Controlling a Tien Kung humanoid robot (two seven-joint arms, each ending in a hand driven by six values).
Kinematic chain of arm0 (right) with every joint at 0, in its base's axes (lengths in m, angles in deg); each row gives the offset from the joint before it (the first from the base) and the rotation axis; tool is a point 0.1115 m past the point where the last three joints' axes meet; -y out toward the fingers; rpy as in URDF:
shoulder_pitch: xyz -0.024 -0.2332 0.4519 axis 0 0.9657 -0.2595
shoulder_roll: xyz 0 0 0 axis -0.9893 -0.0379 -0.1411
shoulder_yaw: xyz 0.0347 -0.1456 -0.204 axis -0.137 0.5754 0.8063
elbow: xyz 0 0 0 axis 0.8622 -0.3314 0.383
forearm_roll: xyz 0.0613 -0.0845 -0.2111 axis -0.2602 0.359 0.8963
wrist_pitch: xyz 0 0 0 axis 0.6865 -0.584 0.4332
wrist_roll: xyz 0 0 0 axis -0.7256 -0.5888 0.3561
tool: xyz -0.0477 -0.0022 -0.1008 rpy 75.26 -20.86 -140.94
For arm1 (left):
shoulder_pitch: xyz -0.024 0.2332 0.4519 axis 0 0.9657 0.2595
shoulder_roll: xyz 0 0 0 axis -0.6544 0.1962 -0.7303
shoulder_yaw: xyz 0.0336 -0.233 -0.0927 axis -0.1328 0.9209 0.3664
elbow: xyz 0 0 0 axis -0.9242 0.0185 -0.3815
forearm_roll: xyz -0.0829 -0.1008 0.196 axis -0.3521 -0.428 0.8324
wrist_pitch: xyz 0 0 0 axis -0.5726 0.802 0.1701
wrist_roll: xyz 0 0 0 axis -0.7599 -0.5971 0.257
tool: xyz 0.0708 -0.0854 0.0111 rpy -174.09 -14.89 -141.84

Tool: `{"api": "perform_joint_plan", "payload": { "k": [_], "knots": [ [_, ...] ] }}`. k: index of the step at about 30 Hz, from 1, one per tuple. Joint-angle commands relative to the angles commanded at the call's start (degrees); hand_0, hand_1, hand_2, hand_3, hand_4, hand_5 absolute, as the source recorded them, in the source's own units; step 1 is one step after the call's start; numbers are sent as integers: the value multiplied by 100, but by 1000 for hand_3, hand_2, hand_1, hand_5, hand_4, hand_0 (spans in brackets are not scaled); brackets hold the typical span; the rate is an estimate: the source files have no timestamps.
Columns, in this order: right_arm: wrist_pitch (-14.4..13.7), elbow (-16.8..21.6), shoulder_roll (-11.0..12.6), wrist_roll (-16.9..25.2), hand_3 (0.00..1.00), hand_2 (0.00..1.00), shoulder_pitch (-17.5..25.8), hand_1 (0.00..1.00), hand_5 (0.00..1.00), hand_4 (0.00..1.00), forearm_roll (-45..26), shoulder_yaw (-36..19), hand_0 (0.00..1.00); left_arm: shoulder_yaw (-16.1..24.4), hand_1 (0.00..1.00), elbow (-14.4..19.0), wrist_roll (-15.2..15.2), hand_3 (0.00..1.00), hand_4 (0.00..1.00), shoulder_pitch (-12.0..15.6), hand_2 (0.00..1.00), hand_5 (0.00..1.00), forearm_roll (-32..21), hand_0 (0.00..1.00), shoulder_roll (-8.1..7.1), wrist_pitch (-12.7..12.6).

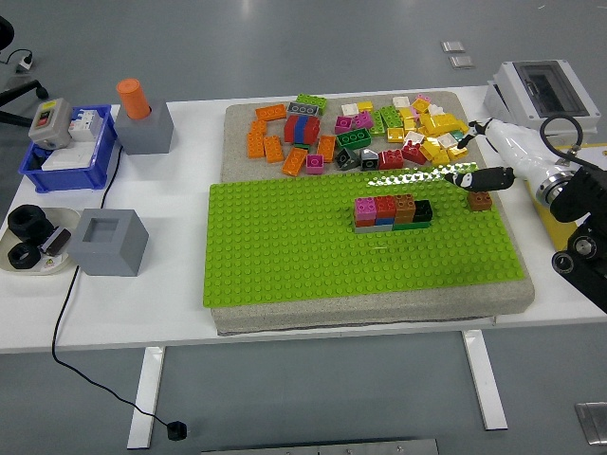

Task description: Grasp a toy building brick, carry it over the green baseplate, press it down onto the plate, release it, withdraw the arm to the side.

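Head view.

Robot hand (477, 180), right: enters from the right edge, reaching over the far right corner of the green baseplate (285, 256). White fingers stretched toward the brick pile; dark thumb held level. Whether it grips anything cannot be told for certain; it looks released. No left arm in the picture.

Brown brick (481, 200): single small piece, just below the thumb on the baseplate's right margin. Touching or just apart from the thumb: cannot tell.

Brick row (392, 212): pink, red, brown and black pieces over grey, blue and green ones, seated on the baseplate to the left of the robot hand, a little nearer the robot. Long axis runs left to right.

Loose brick pile (365, 131): orange, yellow, magenta, green and others on the grey mat beyond the baseplate, ahead and left of the fingertips.

Judgement: the right hand is the only one placed to act; either the brown brick under it or the yellow bricks just beyond its fingers are within closest reach.
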Motion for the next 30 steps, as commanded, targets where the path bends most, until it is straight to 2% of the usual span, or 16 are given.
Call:
{"api": "perform_joint_plan", "payload": {
  "k": [7, 17, 30],
  "knots": [
    [97, -482, -35, -133, 674, 898, -87, 853, 115, 685, 334, -23, 844, 8, 623, 0, 18, 588, 636, 39, 591, 189, -48, 635, 0, -11],
    [202, -898, -141, -205, 681, 893, -262, 848, 87, 668, 696, 325, 840, 1, 623, 0, 21, 589, 638, 36, 592, 190, -74, 635, -6, -12],
    [348, -856, -210, -362, 680, 893, -351, 847, 62, 654, 789, 497, 834, 34, 623, 0, 21, 591, 635, 26, 592, 204, -45, 634, -5, -12]
  ]
}}
